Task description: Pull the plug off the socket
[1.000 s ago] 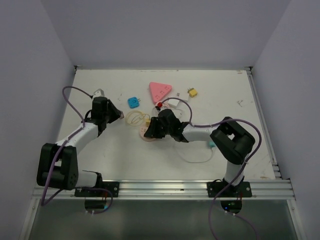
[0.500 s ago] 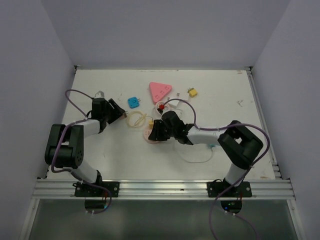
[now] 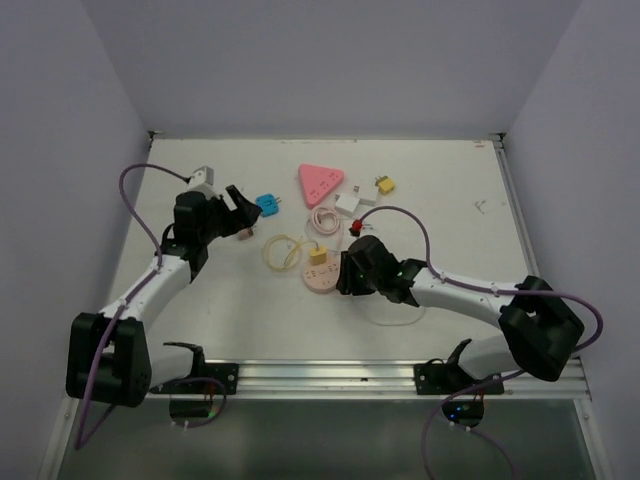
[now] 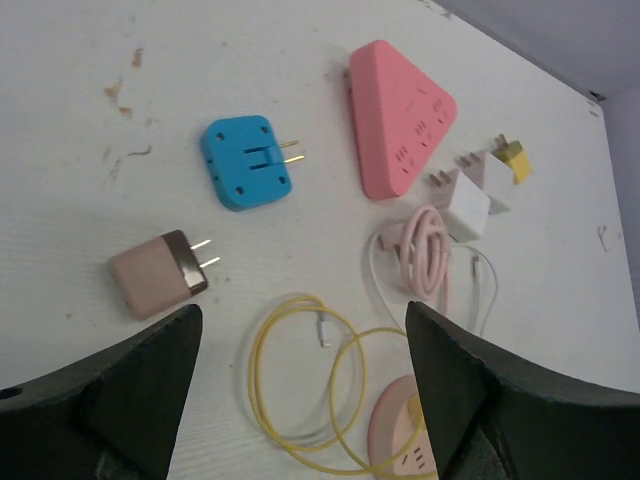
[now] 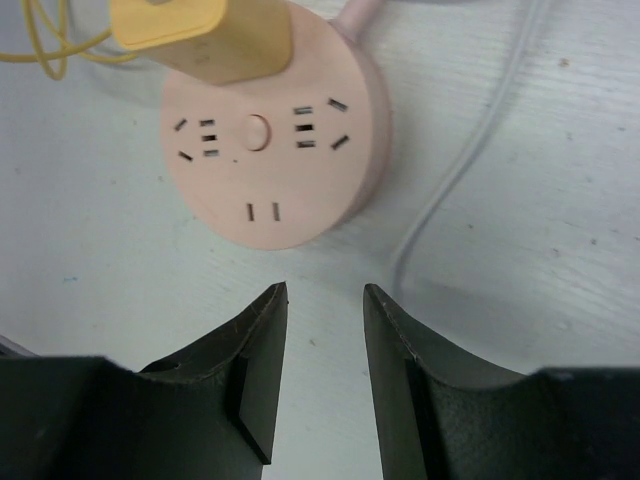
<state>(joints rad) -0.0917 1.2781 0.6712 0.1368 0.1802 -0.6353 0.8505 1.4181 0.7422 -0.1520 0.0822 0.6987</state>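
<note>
A round pink socket (image 5: 275, 150) lies on the table, and a yellow plug (image 5: 205, 35) sits in its far edge. From above, the socket (image 3: 324, 281) and the plug (image 3: 318, 256) lie mid-table. My right gripper (image 5: 322, 300) hovers just short of the socket's near rim, open, with nothing between its fingers; it shows in the top view (image 3: 345, 275) right of the socket. My left gripper (image 4: 303, 310) is wide open above a yellow cable coil (image 4: 300, 390), holding nothing, and stands at the left in the top view (image 3: 238, 212). The socket's edge (image 4: 400, 450) shows by the left gripper's right finger.
A brown-pink charger (image 4: 155, 272), a blue adapter (image 4: 245, 162), a pink triangular power strip (image 4: 400, 120), a white adapter (image 4: 467, 200), a small yellow plug (image 4: 512, 155) and a coiled pink cable (image 4: 425, 255) lie beyond. A white cable (image 5: 470, 160) runs right of the socket.
The left gripper opened wide and rose a little. The right gripper backed off to the right of the socket and opened somewhat. The socket sits slightly further right.
</note>
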